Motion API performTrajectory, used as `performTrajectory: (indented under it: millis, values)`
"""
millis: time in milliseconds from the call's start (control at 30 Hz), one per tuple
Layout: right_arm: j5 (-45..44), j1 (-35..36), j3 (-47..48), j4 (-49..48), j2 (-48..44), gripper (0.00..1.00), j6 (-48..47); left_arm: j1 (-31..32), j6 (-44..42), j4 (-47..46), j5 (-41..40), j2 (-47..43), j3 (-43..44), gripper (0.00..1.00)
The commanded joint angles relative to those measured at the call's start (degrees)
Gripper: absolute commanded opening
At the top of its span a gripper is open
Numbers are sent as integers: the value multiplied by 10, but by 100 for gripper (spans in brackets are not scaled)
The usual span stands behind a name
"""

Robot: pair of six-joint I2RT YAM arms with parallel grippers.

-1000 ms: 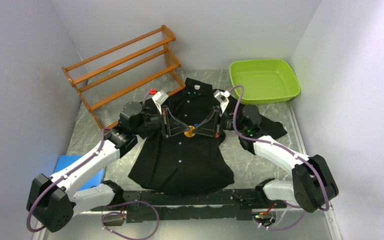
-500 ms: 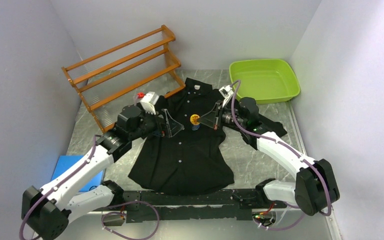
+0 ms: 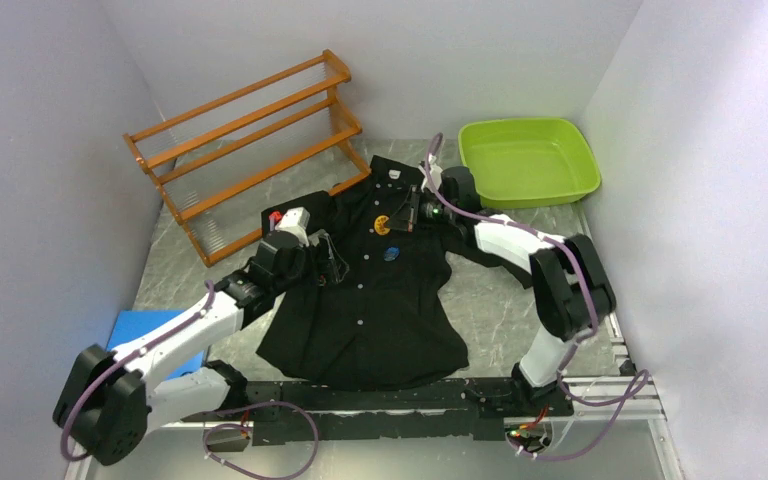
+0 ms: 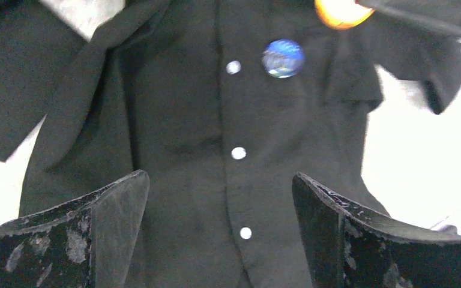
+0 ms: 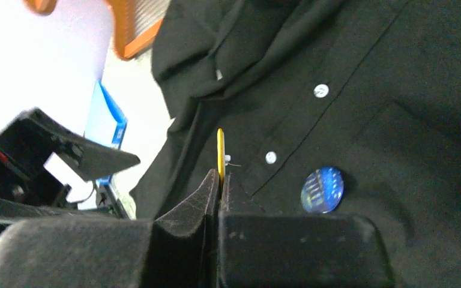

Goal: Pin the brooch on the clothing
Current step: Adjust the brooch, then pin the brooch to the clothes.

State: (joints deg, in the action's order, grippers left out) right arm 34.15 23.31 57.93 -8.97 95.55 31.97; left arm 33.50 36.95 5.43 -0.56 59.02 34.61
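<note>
The pinning is not yet done: the brooch (image 3: 383,222) is in the air, not on cloth.

On the left, the left gripper (image 3: 327,262) hangs over the black shirt (image 3: 360,325) near one sleeve. Its jaws are spread wide with nothing between them. Its own camera looks down past both fingers onto the row of pale buttons (image 4: 238,153).

The shirt lies flat and front-up on the table (image 3: 490,310), so it looks ready to take a pin. Near the middle of the chest a blue badge (image 3: 390,253) sits on the fabric just beside the buttons. Whether it is fastened I cannot tell.

Further up the chest, towards the collar, is the brooch. It is a yellow-orange disc pinched at the fingertips of the right gripper (image 3: 402,214), which is clamped tight on it. Seen from the right wrist, the disc stands edge-on out of the closed fingers, with a thin bit of wire showing at its back. The shirt is behind it and apparently clear of it — no contact that I can see.

What I judge is left: bring the brooch down to the chest, push the pin through the fabric, then let go.
</note>
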Motion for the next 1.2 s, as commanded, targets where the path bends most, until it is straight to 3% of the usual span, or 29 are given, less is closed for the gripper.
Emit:
performTrajectory:
  millis: [0, 400, 667, 1167]
  values:
    - [-13, -2, 74, 28, 66, 0, 47, -6, 48, -50, -46, 57, -16, 93]
    - [-51, -3, 151, 55, 198, 0, 94, -13, 70, -95, -73, 207, 1, 91]
    - [-46, -22, 156, 38, 239, 0, 101, -14, 71, -77, -74, 216, 2, 91]
    - [2, -84, 80, -44, 278, 0, 136, -14, 81, -55, -88, 233, 7, 91]
